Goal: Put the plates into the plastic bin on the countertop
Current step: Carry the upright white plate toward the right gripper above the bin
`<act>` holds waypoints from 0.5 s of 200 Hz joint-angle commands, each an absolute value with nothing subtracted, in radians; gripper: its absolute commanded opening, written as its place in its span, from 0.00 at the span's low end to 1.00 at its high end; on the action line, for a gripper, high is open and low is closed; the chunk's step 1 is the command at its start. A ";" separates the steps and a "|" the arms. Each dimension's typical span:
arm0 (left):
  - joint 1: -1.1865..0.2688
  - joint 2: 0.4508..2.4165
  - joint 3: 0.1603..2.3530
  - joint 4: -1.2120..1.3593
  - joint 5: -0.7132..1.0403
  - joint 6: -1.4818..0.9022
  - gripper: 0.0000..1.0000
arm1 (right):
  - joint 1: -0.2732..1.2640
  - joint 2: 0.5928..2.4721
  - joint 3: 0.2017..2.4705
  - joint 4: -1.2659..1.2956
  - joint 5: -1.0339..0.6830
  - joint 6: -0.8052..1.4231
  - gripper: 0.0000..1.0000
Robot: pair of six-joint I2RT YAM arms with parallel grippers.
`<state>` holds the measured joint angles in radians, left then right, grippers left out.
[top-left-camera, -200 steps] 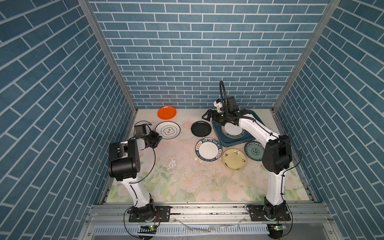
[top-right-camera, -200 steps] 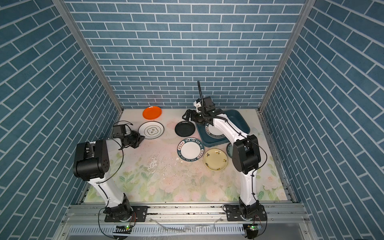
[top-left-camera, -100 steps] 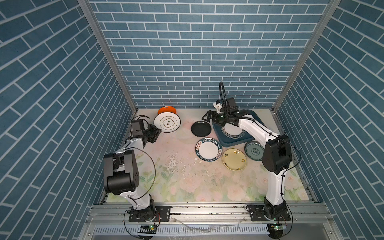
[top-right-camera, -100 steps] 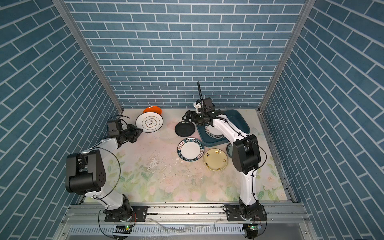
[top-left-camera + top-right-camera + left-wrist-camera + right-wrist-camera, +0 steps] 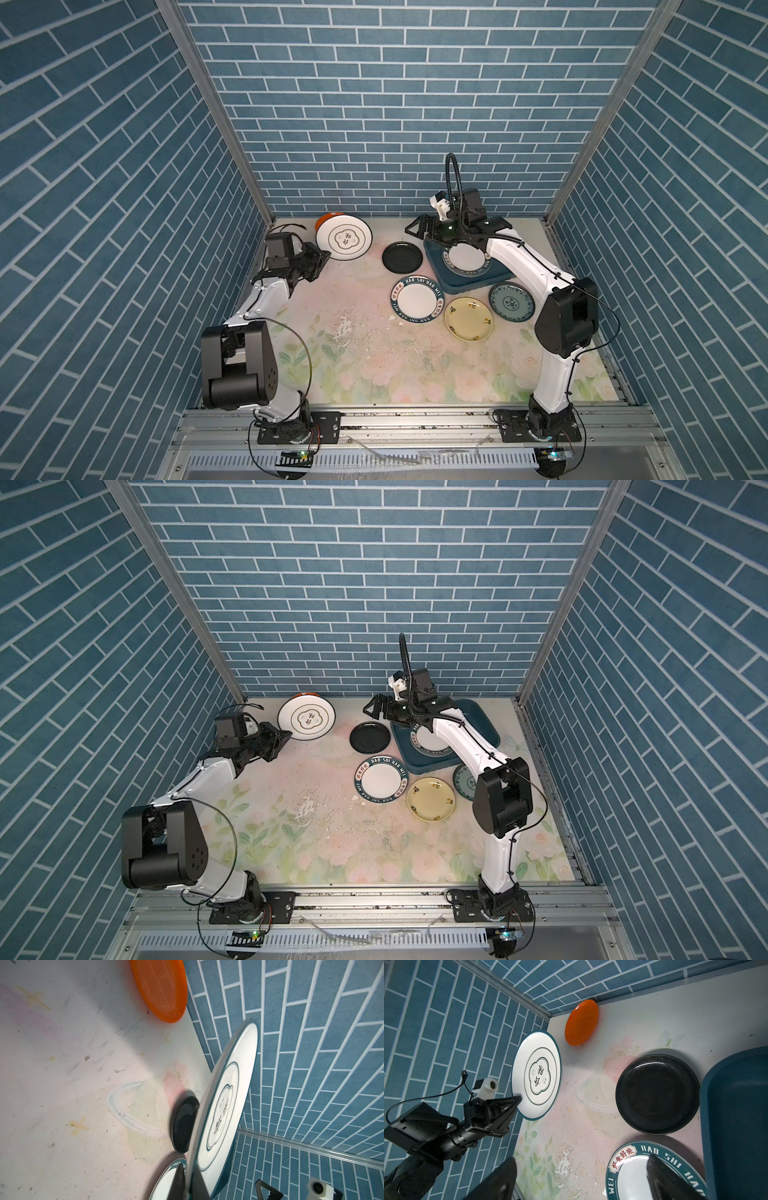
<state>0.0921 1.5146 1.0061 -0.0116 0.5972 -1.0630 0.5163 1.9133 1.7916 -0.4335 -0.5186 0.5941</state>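
Nearest my side, the countertop [image 5: 374, 353] is bare and scuffed. Further in on the right, three plates lie flat in a loose row. The pale yellow plate [image 5: 469, 318] is closest to me. The patterned teal plate [image 5: 511, 301] is just beside it, partly behind the right arm. The lettered plate [image 5: 417, 299] is to its left.

Just behind those sits the plastic bin [image 5: 473, 284], set at an angle on the right half of the countertop, with a second lettered-rim plate [image 5: 463, 258] lying flat inside it. The black plate [image 5: 402, 257] rests on the countertop against the bin's left side.

On the left at about the same depth, the left gripper [image 5: 189, 1186] has its fingers clamped on the rim of the quatrefoil plate [image 5: 343, 237]. I see that plate raised off the countertop and tilted, its face turned up toward the top cameras.

The right gripper [image 5: 581, 1158] hangs above the bin's far left corner with its fingers spread wide apart and nothing between them.

Farthest back, the plain orange plate [image 5: 581, 1022] lies by the rear wall. In both top views the held plate hides most of it.
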 commanded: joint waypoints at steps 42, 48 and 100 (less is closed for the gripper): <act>0.009 1.488 1.083 0.031 0.636 -1.096 0.00 | 0.518 1.857 1.766 -0.466 -0.502 0.561 0.96; 0.000 1.487 1.086 0.038 0.636 -1.096 0.00 | 0.518 1.853 1.767 -0.466 -0.503 0.561 0.96; -0.071 1.489 1.124 0.022 0.633 -1.096 0.00 | 0.514 1.827 1.756 -0.466 -0.500 0.563 0.93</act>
<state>-0.0483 1.5146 1.0782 -0.0116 0.6128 -1.0943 0.5159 1.8805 1.7683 -0.4480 -0.5125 0.5938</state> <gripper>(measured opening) 0.079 0.940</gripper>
